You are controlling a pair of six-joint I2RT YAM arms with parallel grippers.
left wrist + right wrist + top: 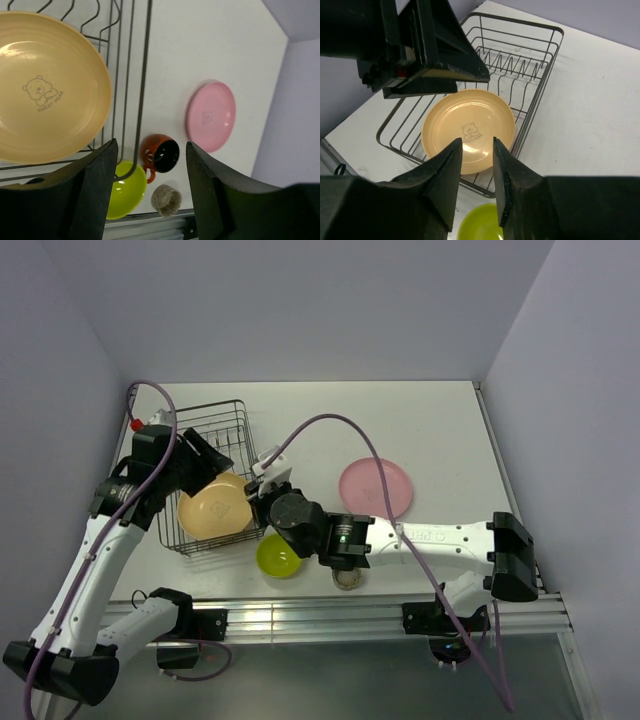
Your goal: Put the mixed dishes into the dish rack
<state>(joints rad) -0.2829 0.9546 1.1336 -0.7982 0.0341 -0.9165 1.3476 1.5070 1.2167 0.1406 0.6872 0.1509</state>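
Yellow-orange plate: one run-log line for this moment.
yellow-orange round plate: in black wire dish rack | pink plate: on white table | left gripper: open | right gripper: open, empty

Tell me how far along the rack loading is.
Done: the yellow-orange plate sits inside the dish rack. In hand: nothing; the left gripper and right gripper are both open and empty. Left: the pink plate, lime-green bowl, red-orange mug and grey-beige cup sit on the table outside the rack.

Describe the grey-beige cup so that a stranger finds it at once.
Start at the black wire dish rack on the table's left. Off its near right corner lies the lime-green bowl; the cup stands right of it, near the red-orange mug. It alone is dull beige.
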